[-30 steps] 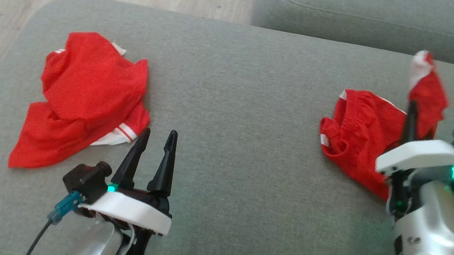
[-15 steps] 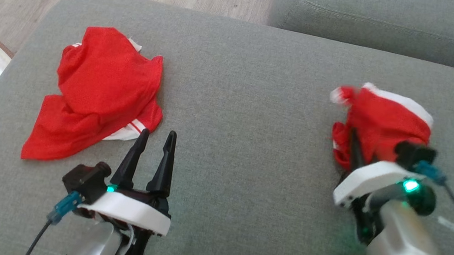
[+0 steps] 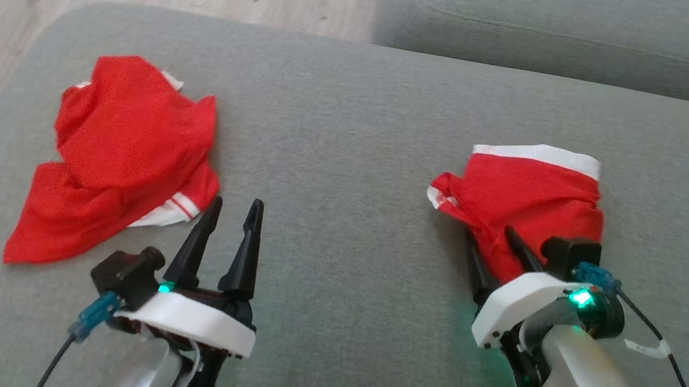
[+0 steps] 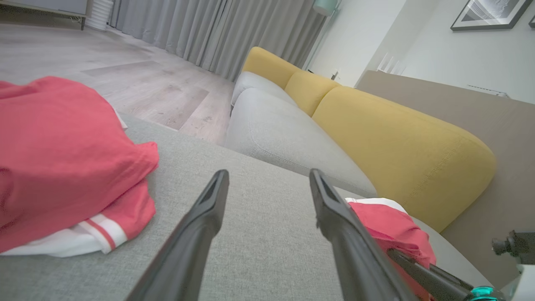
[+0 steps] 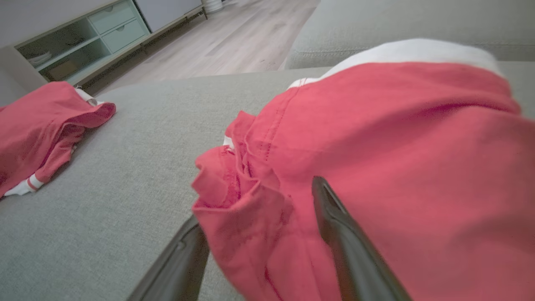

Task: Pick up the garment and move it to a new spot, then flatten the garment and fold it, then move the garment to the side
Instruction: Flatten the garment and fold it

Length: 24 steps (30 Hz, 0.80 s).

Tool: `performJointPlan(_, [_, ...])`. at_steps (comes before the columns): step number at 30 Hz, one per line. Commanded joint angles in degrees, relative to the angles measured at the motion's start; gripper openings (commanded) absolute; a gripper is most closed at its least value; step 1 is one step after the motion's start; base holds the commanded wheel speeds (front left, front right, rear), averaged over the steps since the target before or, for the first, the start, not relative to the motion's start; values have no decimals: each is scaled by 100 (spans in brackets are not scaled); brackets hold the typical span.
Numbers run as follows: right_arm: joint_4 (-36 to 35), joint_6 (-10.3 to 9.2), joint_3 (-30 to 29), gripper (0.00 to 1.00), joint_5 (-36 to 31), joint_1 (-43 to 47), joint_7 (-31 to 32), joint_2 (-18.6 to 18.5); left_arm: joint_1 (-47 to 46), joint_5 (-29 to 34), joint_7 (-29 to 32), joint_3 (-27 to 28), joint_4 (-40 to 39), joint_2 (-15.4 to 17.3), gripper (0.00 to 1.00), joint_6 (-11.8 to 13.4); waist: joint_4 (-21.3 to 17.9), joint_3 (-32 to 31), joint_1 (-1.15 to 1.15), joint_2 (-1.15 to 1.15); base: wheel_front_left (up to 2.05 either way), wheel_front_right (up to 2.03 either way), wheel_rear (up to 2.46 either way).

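Shirt (image 3: 124,151), red with white trim, lay crumpled at the left of the grey cushion (image 3: 349,154). Just right of its near corner was the left hand (image 3: 237,202), fingers spread with only bare cushion between them. Well apart, on the cushion's right half, lay the bunched red shorts (image 3: 531,191), a white band along their far edge. The right hand (image 3: 488,232) was at their near edge, fingers spread: one lay on the cloth, the other beneath a loose fold, not pinching it.
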Motion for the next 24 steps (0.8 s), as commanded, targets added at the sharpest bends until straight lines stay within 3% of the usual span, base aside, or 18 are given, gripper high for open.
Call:
performJointPlan(1, [-253, -5, 133, 100, -16, -176, -124, 17, -118, 11, -36, 267, -193, 72, 100, 8, -133, -45, 0, 0, 0, 0, 0])
performJointPlan(9, [-1005, -5, -103, 100, -45, -51, -277, -196, -93, 60, -36, 440, -314, 111, 100, 8, -586, -163, 0, 0, 0, 0, 0])
performJointPlan(16, [-2037, -5, -1000, 100, -234, 348, -319, -286, -84, 146, -36, 583, -470, 106, 100, 8, -1013, -257, 0, 0, 0, 0, 0])
performJointPlan(24, [-3272, -5, -1994, 100, -1366, 1167, -329, -207, -67, 312, -36, 572, -611, 57, 100, 8, -1216, -165, 0, 0, 0, 0, 0])
